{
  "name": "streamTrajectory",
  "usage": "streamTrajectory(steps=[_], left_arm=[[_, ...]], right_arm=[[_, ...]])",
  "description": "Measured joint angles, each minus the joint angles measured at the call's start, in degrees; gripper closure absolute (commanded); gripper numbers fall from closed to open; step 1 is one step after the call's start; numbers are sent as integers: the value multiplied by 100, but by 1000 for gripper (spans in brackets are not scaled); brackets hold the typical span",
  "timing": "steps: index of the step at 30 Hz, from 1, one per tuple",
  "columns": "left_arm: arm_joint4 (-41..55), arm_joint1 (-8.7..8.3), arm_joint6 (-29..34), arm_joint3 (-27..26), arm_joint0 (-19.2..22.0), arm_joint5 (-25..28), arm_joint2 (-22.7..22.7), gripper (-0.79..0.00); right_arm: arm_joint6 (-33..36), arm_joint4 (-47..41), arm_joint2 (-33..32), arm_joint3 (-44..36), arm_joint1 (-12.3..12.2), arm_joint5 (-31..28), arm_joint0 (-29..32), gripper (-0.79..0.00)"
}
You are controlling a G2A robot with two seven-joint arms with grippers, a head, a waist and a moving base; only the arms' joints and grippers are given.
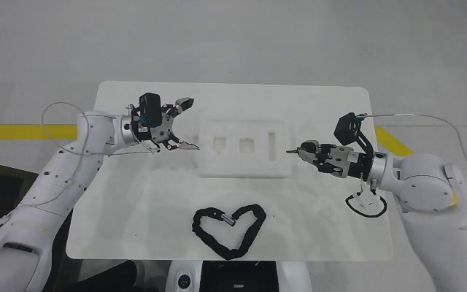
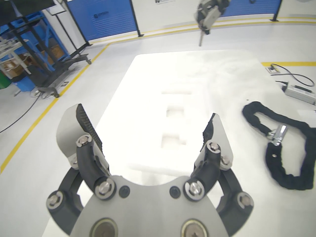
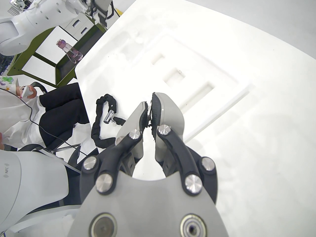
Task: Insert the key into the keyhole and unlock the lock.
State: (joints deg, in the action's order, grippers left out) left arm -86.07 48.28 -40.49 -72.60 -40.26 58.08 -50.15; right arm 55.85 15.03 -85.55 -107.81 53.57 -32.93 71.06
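While right gripper (image 3: pixel 149 104) clamps the key (image 2: pixel 201 39), left gripper (image 1: pixel 192 124) spread wide beside foam tray (image 1: pixel 211 166), chain lock (image 2: pixel 271 160) outside it.

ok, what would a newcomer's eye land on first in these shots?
The black chain lock stands out most, looped into a heart shape on the white table near the robot's edge. The right end effector is shut on a small key beside the white foam tray. The left end effector hangs wide open on the tray's other side.
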Motion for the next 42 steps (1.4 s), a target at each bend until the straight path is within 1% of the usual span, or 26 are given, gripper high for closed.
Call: streamTrajectory(steps=[5,8,14,17,22,27,42], left_arm=[[-207,-170,-313,-769,-433,-8,227,-785],[-495,-312,-419,-1120,-549,-8,431,-785],[-1448,-577,-553,-1583,-577,-8,733,-785],[-1842,-650,-581,-1767,-577,-8,884,-785],[-2529,-679,-447,-2000,-516,-147,1048,-785],[-2854,-637,-414,-2095,-554,-237,1272,-785],[-2896,-623,-474,-2067,-547,-292,1321,-785]], right_arm=[[0,0,0,0,0,0,0,0],[0,0,0,0,0,0,0,0],[0,0,0,0,0,0,0,0],[0,0,0,0,0,0,0,0],[0,0,0,0,0,0,0,0],[0,0,0,0,0,0,0,0],[0,0,0,0,0,0,0,0]])
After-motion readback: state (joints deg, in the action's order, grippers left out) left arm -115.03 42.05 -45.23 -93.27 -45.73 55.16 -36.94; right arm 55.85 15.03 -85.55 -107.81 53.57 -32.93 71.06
